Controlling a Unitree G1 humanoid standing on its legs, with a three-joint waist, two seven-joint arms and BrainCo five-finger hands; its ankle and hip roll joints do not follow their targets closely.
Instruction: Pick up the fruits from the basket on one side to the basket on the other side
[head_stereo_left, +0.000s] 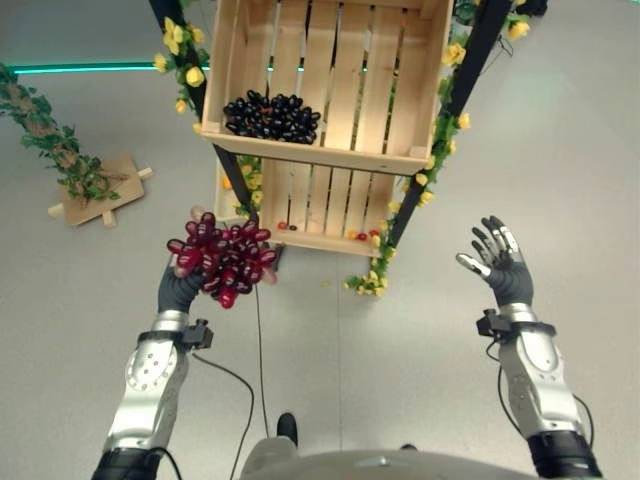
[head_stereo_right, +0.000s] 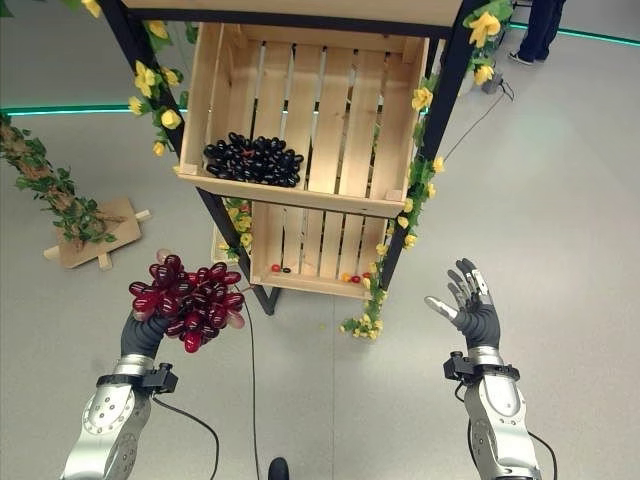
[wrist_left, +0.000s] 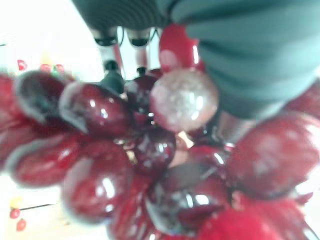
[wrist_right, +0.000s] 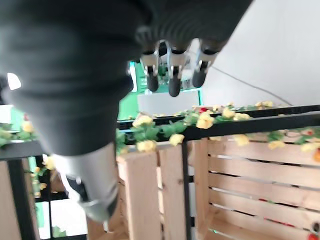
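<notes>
My left hand is shut on a bunch of red grapes, held up in the air in front of the lower left of the rack; the left wrist view shows the red grapes pressed against the fingers. A bunch of dark grapes lies in the upper wooden crate. The lower wooden crate holds a few small red fruits. My right hand is raised to the right of the rack, open with spread fingers and holding nothing.
The crates sit in a black metal rack wound with yellow flowers and green leaves. A leafy branch on a wooden base stands on the grey floor at the left. A person's legs show at the far right.
</notes>
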